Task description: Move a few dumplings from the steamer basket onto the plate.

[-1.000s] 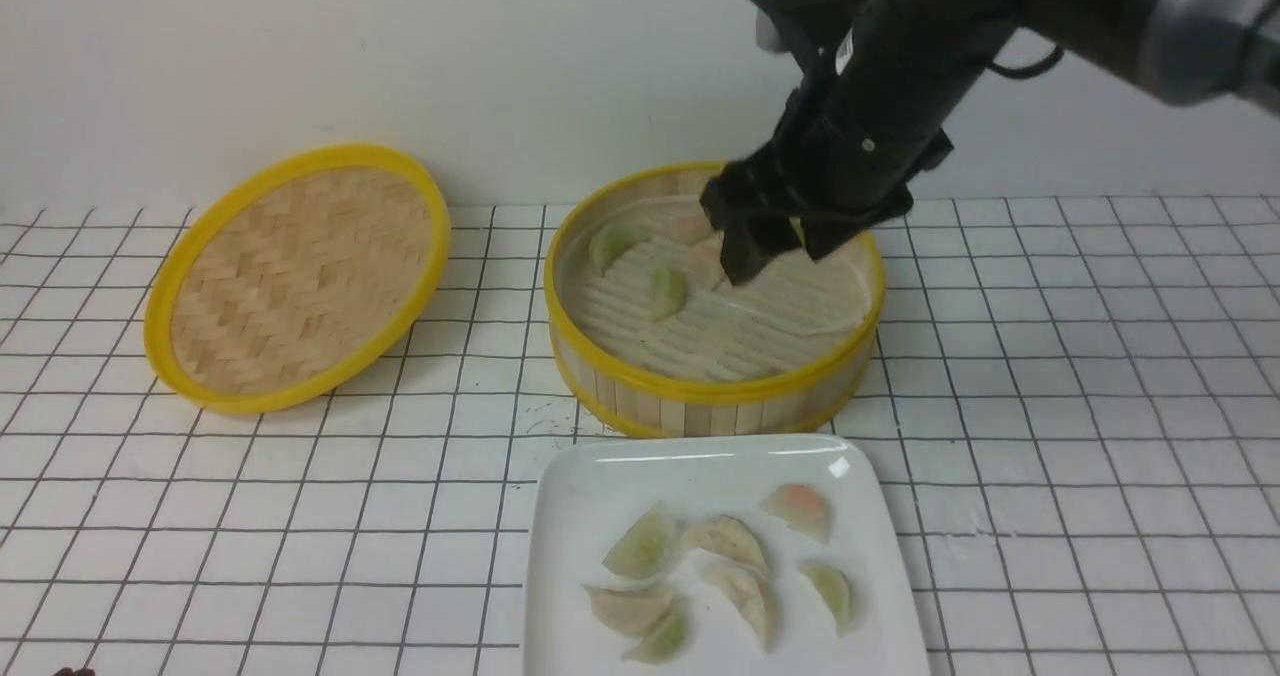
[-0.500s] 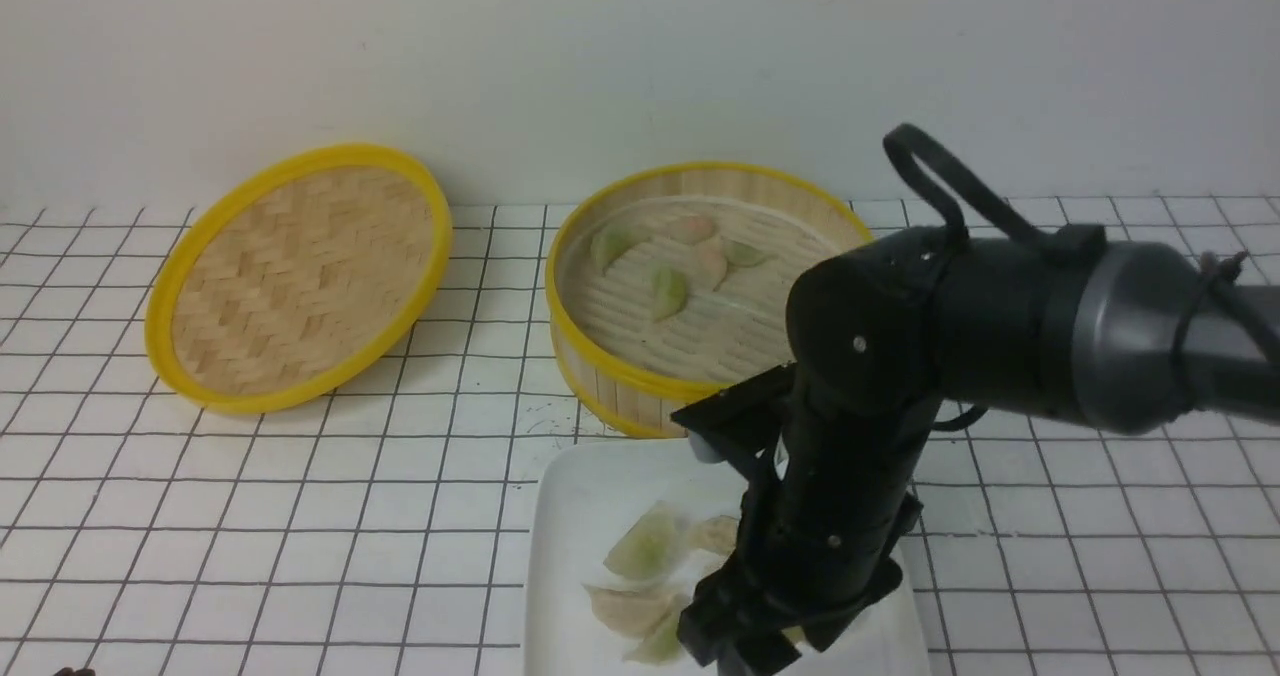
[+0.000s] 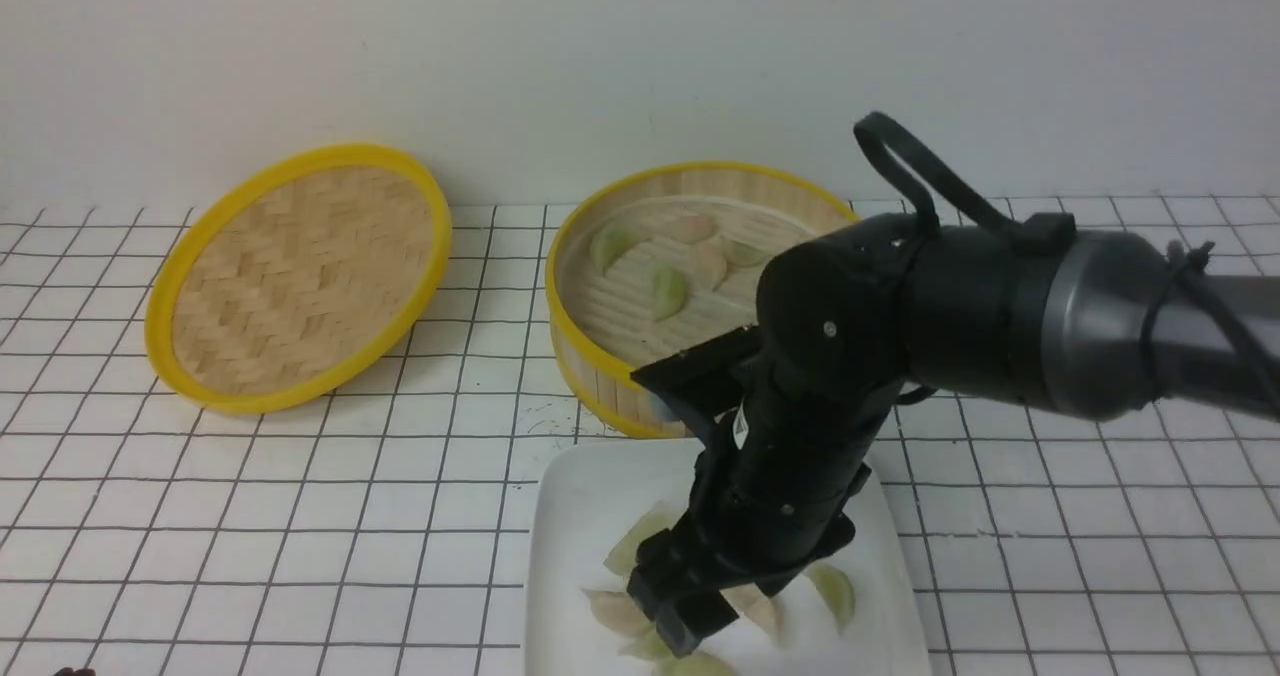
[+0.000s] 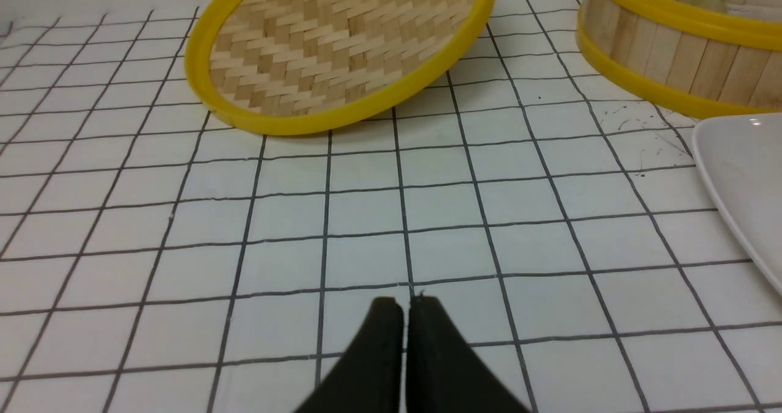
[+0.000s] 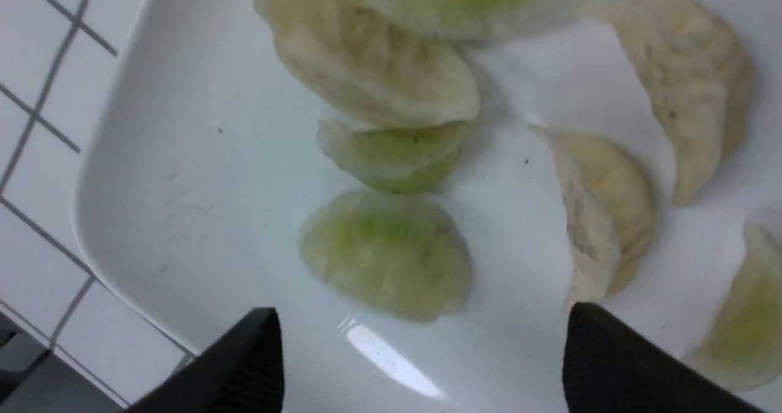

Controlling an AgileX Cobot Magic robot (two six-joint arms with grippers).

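Over the plate [image 5: 177,175], our right gripper [image 5: 423,318] stands jaws apart above a green dumpling [image 5: 385,251] lying free on it; we should rise straight up, nudging nothing.

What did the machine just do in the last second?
The right arm swung from the basket to the plate; its jaws now stand open, a new green dumpling lying below them. The lid, basket and other dumplings stayed put.
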